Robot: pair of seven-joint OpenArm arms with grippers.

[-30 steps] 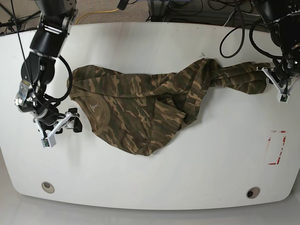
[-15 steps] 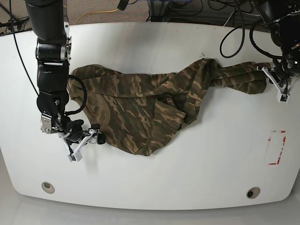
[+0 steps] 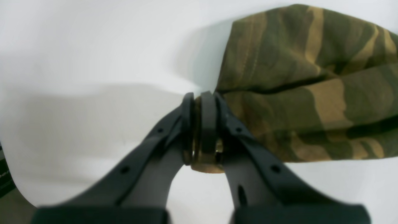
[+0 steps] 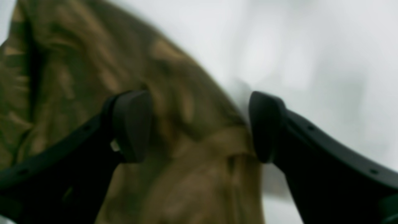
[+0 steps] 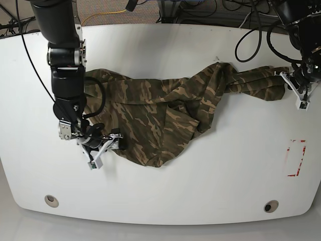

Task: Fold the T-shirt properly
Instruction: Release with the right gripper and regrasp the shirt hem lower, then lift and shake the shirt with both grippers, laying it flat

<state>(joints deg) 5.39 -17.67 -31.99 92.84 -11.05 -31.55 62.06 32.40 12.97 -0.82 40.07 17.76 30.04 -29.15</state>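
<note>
1. T-shirt (image 5: pixel 160 113): camouflage fabric in olive, brown and tan, laid crumpled across the middle of the white surface (image 5: pixel 200 186) in the base view. One portion is drawn out in a narrow, twisted band toward that view's right edge; the main body is bunched at the centre and left. Sleeves and collar cannot be told apart in the folds.

2. Left pincer (image 3: pixel 202 124): seen in the left wrist view pressed together on an edge of the T-shirt (image 3: pixel 311 93), with a thin layer of cloth pinched between the dark fingers (image 3: pixel 208 118). The fabric spreads away to the upper right and is cut off by the frame. In the base view this pincer (image 5: pixel 300 95) is at the end of the stretched band; the grip itself is too small to be made out there.

3. Right pincer (image 4: pixel 199 127): spread wide in the right wrist view, one finger over the cloth and the other at its edge. The T-shirt (image 4: pixel 93 77) below is heavily blurred, so contact with the fabric cannot be told. In the base view this pincer (image 5: pixel 103 148) is located at the lower left edge of the garment, with part of the shirt hidden behind the arm.
</note>
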